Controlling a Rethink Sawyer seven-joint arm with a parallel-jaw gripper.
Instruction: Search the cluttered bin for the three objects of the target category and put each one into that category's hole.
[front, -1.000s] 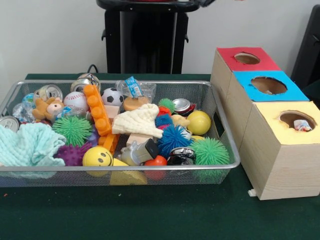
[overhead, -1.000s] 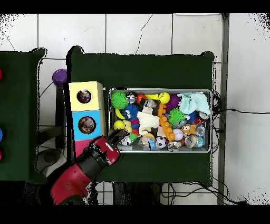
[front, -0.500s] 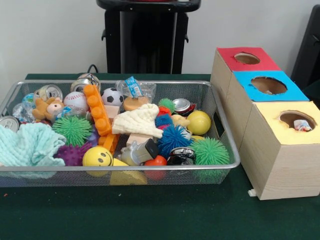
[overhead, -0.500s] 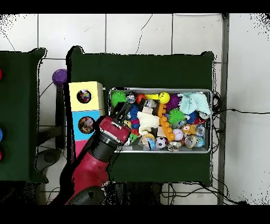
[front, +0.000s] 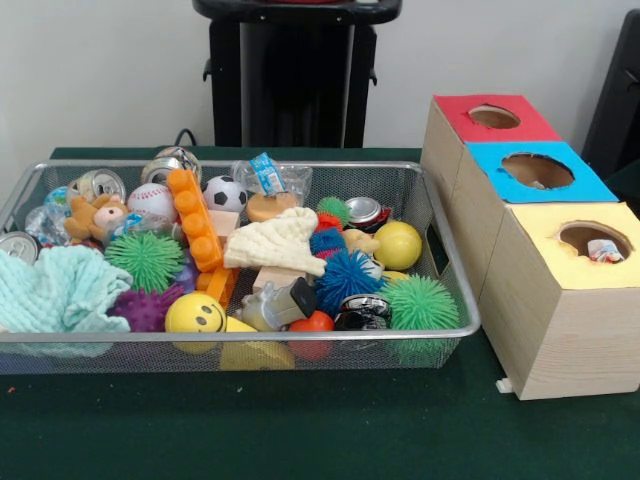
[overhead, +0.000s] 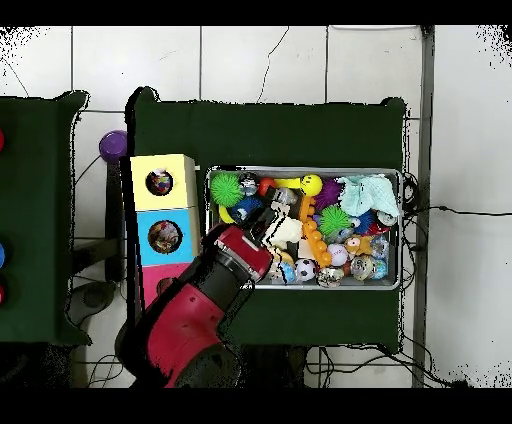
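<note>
The wire mesh bin (front: 240, 337) is full of toys, cans and cloths; it also shows in the overhead view (overhead: 300, 170). In the overhead view my gripper (overhead: 262, 220) hangs over the bin's left part, above the cream knitted cloth, at the end of the red arm (overhead: 205, 300). Whether it is open or shut does not show. The front view shows no arm. The yellow-topped box's round hole (front: 590, 240) holds a whitish dotted fabric piece (front: 604, 250); the hole also shows in the overhead view (overhead: 159, 182). No dotted fabric piece shows among the clutter.
A cream knitted cloth (front: 278, 243) lies mid-bin and a teal towel (front: 60, 290) at its left end. Spiky balls, an orange brick strip (front: 195, 230), a smiley ball (front: 194, 314) and cans crowd the bin. Blue-topped (front: 540, 172) and red-topped (front: 492, 117) boxes stand behind the yellow one.
In the overhead view the arm has swung from beside the boxes to over the bin's left part. The front view is unchanged.
</note>
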